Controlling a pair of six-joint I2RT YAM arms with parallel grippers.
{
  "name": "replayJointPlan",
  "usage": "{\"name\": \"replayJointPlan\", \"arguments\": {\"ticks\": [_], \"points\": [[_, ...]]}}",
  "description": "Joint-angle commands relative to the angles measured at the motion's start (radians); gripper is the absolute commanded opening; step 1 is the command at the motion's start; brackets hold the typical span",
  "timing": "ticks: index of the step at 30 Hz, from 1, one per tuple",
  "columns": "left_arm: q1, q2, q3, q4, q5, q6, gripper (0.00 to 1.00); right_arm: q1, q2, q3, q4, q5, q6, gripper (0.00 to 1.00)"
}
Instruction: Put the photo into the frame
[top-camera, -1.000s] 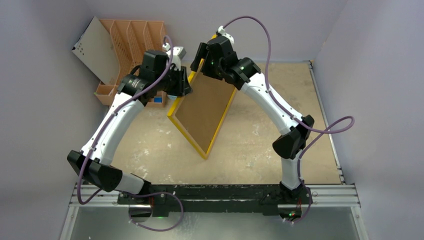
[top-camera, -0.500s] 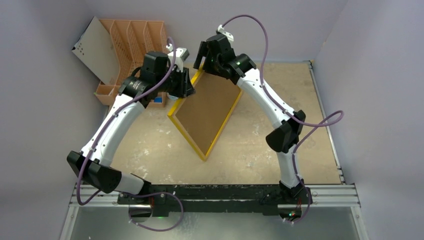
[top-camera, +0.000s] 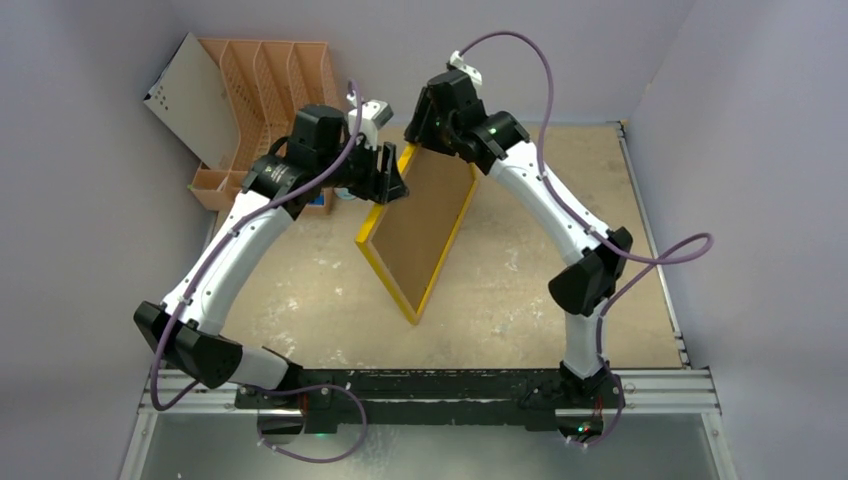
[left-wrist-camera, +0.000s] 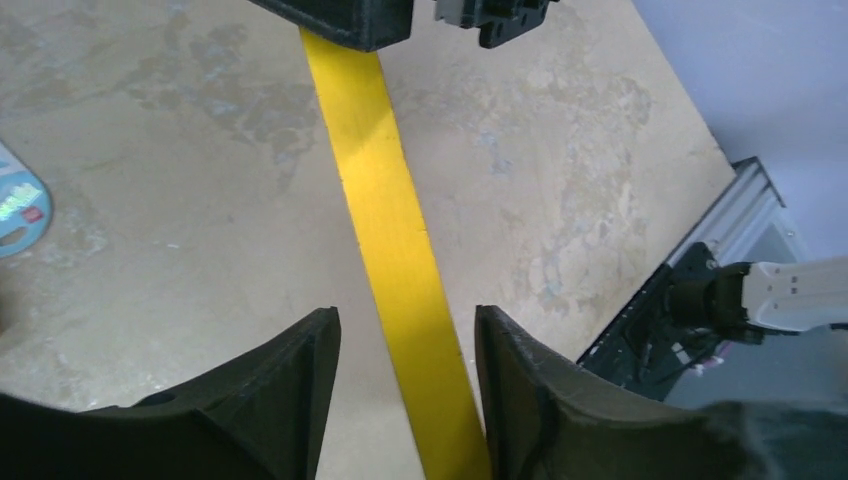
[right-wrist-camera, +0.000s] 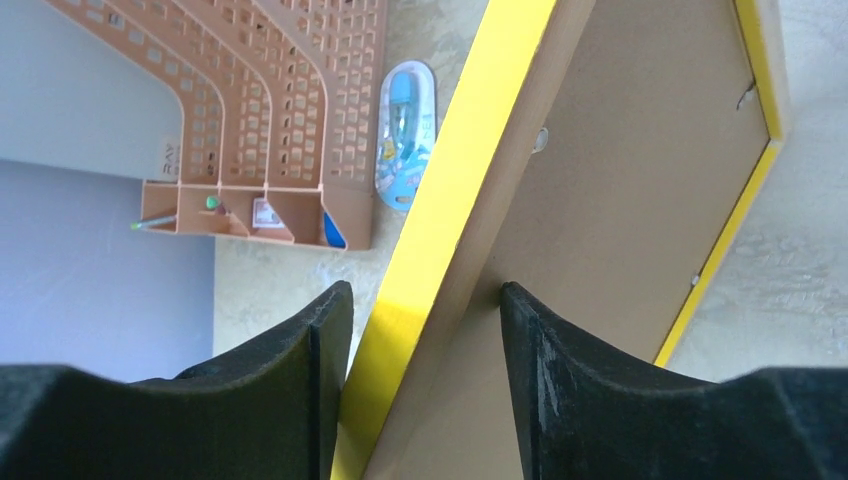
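The frame (top-camera: 386, 276) has a yellow rim and stands steeply tilted on its near corner at mid-table. Its back faces up, filled by the brown backing board (top-camera: 425, 220). The photo is hidden. My right gripper (top-camera: 425, 135) is shut on the frame's far top edge. In the right wrist view (right-wrist-camera: 425, 300) one finger presses the yellow rim (right-wrist-camera: 480, 100) and the other the backing board (right-wrist-camera: 640, 170). My left gripper (top-camera: 385, 185) straddles the frame's upper left edge. In the left wrist view (left-wrist-camera: 408, 330) the rim (left-wrist-camera: 375, 170) lies against one finger, with a gap to the other.
An orange slotted file rack (top-camera: 265, 90) stands at the back left with a grey sheet (top-camera: 190, 95) leaning in it. A blue packaged item (right-wrist-camera: 405, 130) lies beside the rack. A metal rail (top-camera: 650, 230) runs along the table's right edge. Walls close in on three sides.
The frame has been tipped more upright and shifted to the right, so it looks narrower. Both grippers moved to the right with its top edge.
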Motion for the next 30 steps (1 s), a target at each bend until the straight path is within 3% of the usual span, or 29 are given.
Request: {"name": "replayJointPlan", "arguments": {"ticks": [1,6,13,18,24,30], "points": [[0.011,-0.041,-0.015,0.023,0.095,0.034,0.61,-0.038,-0.1,-0.087,-0.002,-0.109,-0.018,0.52],[0.012,-0.088,-0.061,0.189,0.305,-0.051,0.74,-0.079,-0.189,-0.193,0.024,-0.172,-0.037,0.51],[0.012,-0.125,-0.138,0.475,0.537,-0.212,0.76,-0.144,-0.31,-0.327,0.035,-0.243,-0.05,0.49],[0.014,-0.105,-0.127,0.414,0.482,-0.169,0.76,-0.19,-0.406,-0.436,0.03,-0.28,-0.052,0.47],[0.031,-0.047,-0.115,0.264,0.309,-0.124,0.76,-0.285,-0.506,-0.569,0.038,-0.308,-0.164,0.54],[0.083,-0.01,-0.203,0.268,0.253,-0.176,0.75,-0.36,-0.617,-0.739,0.118,-0.378,-0.197,0.55]]}}
